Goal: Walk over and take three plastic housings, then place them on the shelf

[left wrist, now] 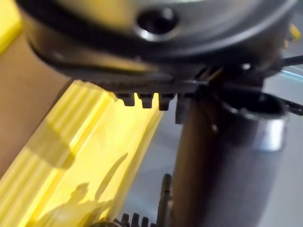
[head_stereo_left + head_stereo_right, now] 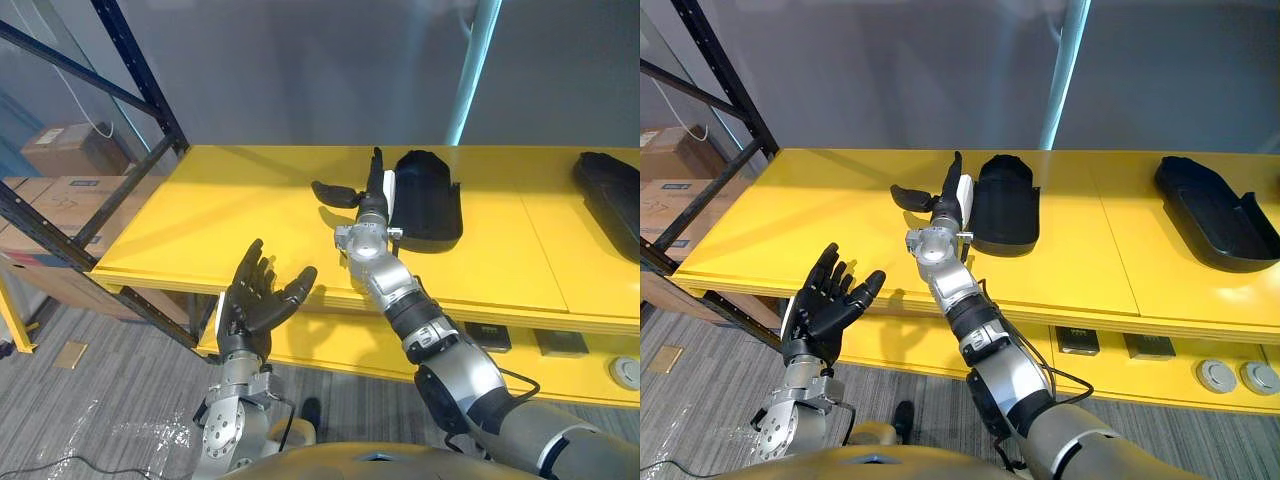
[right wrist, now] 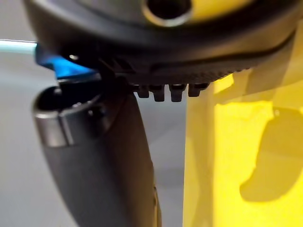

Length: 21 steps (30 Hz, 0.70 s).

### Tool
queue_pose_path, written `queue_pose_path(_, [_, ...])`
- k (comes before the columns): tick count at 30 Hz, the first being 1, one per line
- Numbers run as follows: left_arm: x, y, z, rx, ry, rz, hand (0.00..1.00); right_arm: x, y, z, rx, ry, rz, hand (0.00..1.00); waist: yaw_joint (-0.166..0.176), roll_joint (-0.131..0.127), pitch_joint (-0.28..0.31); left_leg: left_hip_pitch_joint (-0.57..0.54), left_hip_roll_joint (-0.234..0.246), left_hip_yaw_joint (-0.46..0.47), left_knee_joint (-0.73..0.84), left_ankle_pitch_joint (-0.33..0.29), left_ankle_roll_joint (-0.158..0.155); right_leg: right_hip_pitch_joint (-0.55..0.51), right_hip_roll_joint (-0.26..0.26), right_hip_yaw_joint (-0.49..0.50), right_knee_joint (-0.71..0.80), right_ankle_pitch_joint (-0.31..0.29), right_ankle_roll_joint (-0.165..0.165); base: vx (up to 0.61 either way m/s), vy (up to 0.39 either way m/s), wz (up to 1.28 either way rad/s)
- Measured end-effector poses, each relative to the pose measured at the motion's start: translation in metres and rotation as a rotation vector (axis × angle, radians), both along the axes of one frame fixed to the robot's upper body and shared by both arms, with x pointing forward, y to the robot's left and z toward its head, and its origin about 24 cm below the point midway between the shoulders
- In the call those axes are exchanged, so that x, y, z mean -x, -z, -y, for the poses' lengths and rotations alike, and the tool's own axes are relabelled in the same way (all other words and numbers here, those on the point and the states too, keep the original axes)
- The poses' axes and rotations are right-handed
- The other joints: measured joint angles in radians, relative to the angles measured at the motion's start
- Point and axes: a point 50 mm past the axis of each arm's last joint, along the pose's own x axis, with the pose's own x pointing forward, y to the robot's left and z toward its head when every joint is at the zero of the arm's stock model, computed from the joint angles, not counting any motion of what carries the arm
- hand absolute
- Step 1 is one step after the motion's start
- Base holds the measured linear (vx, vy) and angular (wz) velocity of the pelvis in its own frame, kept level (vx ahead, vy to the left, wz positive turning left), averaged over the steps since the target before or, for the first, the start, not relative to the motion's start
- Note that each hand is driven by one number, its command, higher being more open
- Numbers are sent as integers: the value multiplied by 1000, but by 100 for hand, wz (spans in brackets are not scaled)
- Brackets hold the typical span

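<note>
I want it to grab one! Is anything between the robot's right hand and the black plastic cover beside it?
No, nothing visible is between them. The right hand is open over the yellow shelf, right beside the black plastic cover, on its left. The left hand is open in front of the shelf.
</note>
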Motion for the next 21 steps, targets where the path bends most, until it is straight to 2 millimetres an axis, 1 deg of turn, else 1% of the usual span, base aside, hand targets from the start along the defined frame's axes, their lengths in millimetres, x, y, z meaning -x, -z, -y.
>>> queue_pose_path(2, [-3,1,3,-3,16,-1,100,-1,2,4,13,1,-10,100,0,-4,3,2,0,3,0,-1,1,0,0,4,-2,3,0,-28,-21,-8])
queue_pose_path(5, [-6,5,6,-5,20,-16,100,-1,7,5,22,-6,-34,100,-7,-7,6,12,0,17,-2,-2,1,1,1,19,-7,9,1,-24,-17,-13])
queue_pose_path(9, [-11,3,7,-6,24,-3,100,-2,9,8,23,3,-45,100,-19,-6,13,13,3,25,-3,-3,2,4,9,27,-30,25,0,-34,-16,-7])
queue_pose_path(14, [-15,0,8,-6,28,13,100,-8,8,21,60,22,-45,100,-24,-3,37,13,8,30,-4,-2,2,6,16,32,-43,37,-2,-34,-20,-3])
queue_pose_path(21, [-18,-2,11,-10,50,27,100,-12,11,37,77,64,-54,100,-26,-1,38,13,7,38,-9,-1,3,7,20,38,-66,52,0,-8,-21,-3])
